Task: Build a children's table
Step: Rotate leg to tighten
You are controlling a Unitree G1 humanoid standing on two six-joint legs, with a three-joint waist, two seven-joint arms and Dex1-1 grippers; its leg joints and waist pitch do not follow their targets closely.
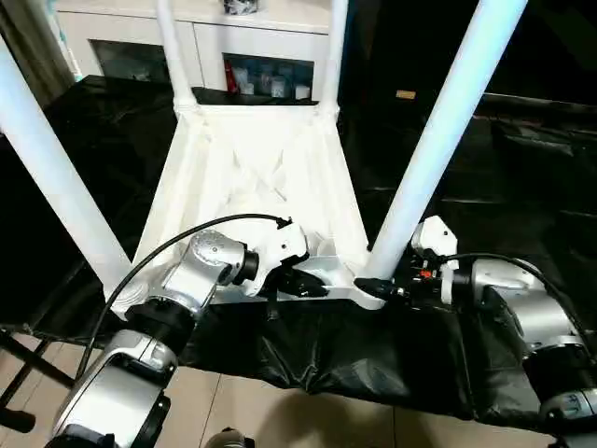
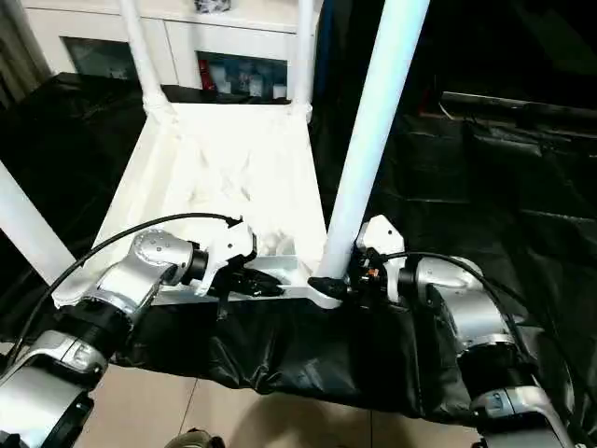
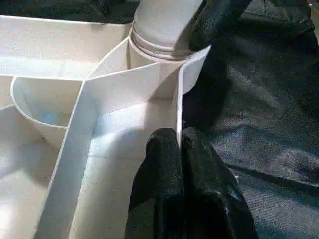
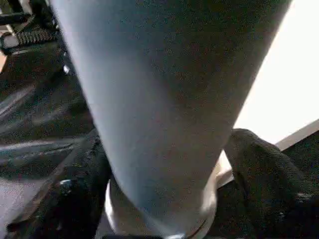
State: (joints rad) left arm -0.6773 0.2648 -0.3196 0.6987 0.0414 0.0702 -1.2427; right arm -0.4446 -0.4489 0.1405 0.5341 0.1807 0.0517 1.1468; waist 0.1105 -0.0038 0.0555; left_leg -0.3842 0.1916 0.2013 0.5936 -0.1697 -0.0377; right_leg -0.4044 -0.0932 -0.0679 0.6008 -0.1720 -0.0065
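The white children's table top (image 1: 261, 168) lies upside down on the black sheet, ribbed underside up. All four legs stand in its corner sockets: near left (image 1: 56, 177), near right (image 1: 448, 121), far left (image 1: 173, 47) and far right (image 1: 333, 47). My left gripper (image 1: 312, 285) is shut on the thin near rim (image 3: 178, 99) of the top, one finger on each side, just left of the near right socket. My right gripper (image 1: 378, 287) grips the base of the near right leg (image 4: 164, 99) from the right, its fingers (image 4: 264, 169) on either side of the leg just above the socket collar.
A white cabinet with glass doors (image 1: 252, 56) stands behind the table top. The black sheet (image 1: 522, 187) covers the work surface and hangs over its front edge above the tan floor (image 1: 308, 420). A black frame leg (image 1: 19, 373) shows at the lower left.
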